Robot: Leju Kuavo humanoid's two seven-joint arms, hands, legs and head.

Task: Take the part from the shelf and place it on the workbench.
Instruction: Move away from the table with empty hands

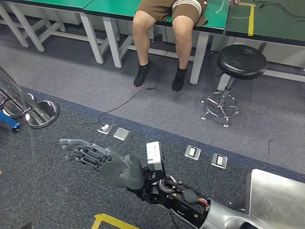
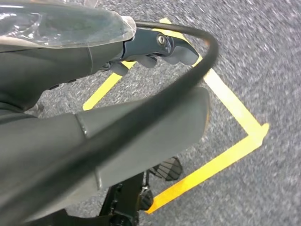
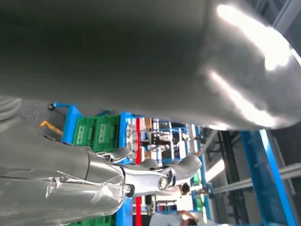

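- Right robot hand (image 1: 104, 160): stretched out over the grey carpet floor (image 1: 72, 86), fingers extended and apart, holding nothing.
- Left robot hand (image 2: 156, 47): hangs above yellow floor tape (image 2: 227, 101); grip state cannot tell.
- Part: not located. Blue shelf (image 3: 71, 125) with green crates (image 3: 96, 134) lies beyond the right fingers.
- Judgement: approach phase. Face the shelf squarely, identify the part first, then reach.
- Seated person (image 1: 162, 38) ahead; keep clear.

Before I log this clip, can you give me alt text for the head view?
The right robot hand reaches out empty, fingers extended, over dark grey carpet. Beyond it a person's bare legs hang from a green-topped workbench, beside a black round stool.
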